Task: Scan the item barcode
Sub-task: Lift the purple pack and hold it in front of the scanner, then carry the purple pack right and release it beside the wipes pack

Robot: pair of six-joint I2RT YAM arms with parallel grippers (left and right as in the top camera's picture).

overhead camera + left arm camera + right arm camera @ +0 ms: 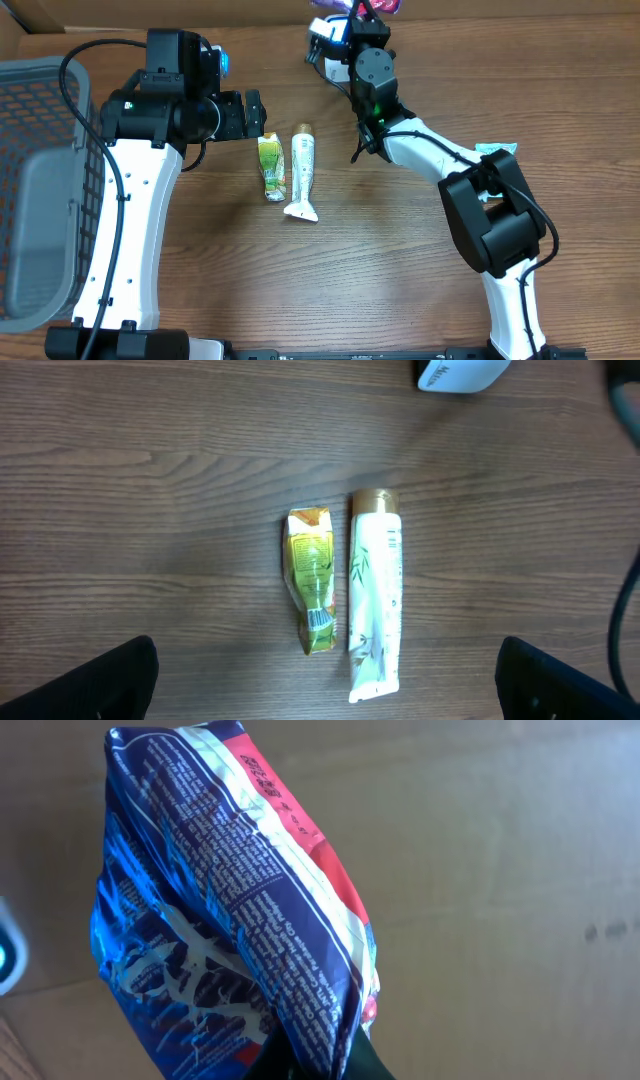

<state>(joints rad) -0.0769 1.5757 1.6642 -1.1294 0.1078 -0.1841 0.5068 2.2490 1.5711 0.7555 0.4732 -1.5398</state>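
The left gripper (257,113) sits left of centre in the overhead view, jaws spread wide and released, gripping nothing. In its wrist view the two dark fingers (100,680) fill the bottom corners, with wooden table (380,270) between them. Just beyond the gripper lie a green and yellow sachet (312,580) and a white tube (375,605) with a gold cap. They lie side by side and lengthwise, very close together, and neither is touched by a finger.

Farther off, at the top centre of the overhead view, the right gripper (362,22) is clenched on a blue packet (220,920), the item for the task. The packet is crumpled foil with fine white print and a white and red stripe. It is held up off the table, and in the right wrist view it rises from the pinch at the bottom edge. A white device (323,32) sits just left of that gripper.

A grey wire basket (60,110) fills the left edge of the overhead view. Its floor is a paler grey. I cannot tell what, if anything, the basket holds.
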